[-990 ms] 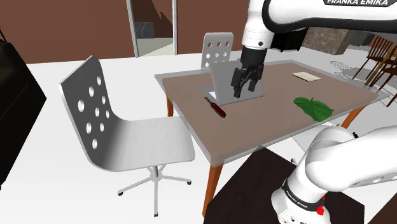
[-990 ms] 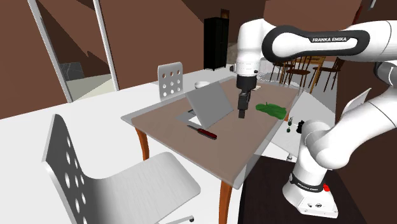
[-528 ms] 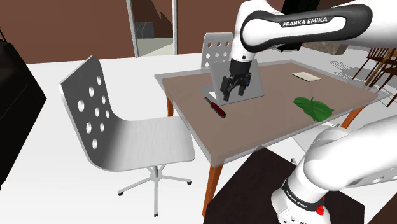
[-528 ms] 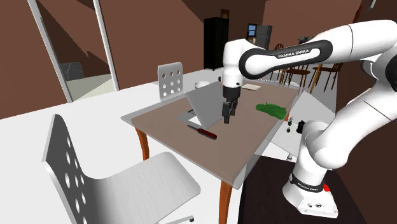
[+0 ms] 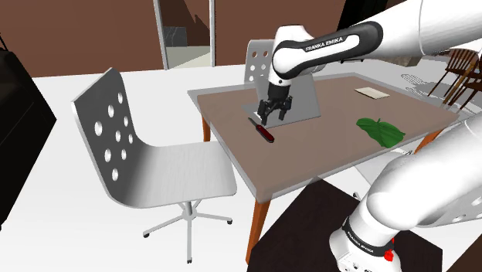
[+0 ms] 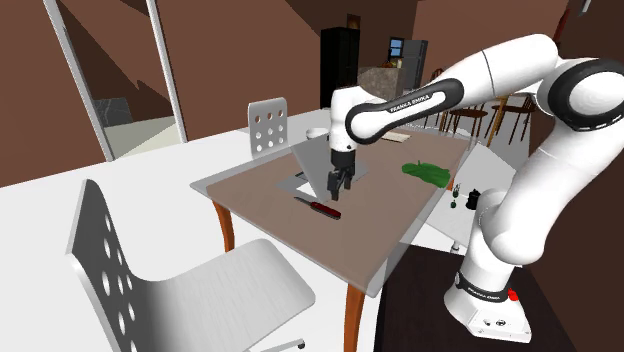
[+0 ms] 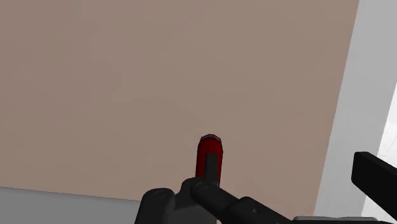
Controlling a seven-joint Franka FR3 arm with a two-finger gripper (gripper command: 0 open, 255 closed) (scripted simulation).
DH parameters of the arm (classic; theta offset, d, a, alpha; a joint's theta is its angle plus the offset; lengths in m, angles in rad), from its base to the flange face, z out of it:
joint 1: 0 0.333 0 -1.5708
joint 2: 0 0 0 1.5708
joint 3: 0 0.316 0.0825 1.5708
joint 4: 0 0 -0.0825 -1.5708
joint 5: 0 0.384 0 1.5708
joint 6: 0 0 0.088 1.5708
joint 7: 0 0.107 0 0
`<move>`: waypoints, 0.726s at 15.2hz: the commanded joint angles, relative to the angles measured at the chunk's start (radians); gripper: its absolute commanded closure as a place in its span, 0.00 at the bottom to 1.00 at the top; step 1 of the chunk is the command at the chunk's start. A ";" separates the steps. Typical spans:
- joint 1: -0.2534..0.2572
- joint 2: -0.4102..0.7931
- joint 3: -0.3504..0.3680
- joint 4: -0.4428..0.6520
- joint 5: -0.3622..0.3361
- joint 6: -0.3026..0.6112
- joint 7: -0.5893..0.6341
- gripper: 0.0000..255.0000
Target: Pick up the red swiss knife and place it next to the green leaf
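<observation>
Red swiss knife [image 5: 263,130], a slim red-handled bar with a dark tool at one end, lies flat on the table. Our black fingers [image 5: 266,115] hang just above it, spread apart with nothing clasped between them. In the shoulder view the knife sits just to the left of and below the fingers. In the second exterior view it lies [image 6: 324,208] right under them [image 6: 335,184]. Through the wrist camera we see its rounded red end [image 7: 210,154] on the plain brown tabletop [image 7: 159,76].

On the white arm's link we read "FRANKA EMIKA" [image 5: 320,44] in white letters on a black band, and it is legible again from the other side [image 6: 410,100].

Just behind the fingers stands a grey open laptop [image 5: 300,99], its lid tilted. Behind it we make out a small white bowl [image 6: 317,133], but we cannot tell what is in it.

The brown table with its grey rim [image 5: 324,151] also carries the flat green leaf [image 5: 380,130], well apart from the knife toward the shoulder view's right, and a pale flat card [image 5: 372,93] near the far edge. Two white chairs with round holes in their backs stand by the table, one near the camera [image 5: 127,151] and one behind the laptop [image 5: 259,60].
</observation>
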 commanded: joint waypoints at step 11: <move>-0.058 0.399 -0.065 0.189 0.018 0.229 -0.020 0.00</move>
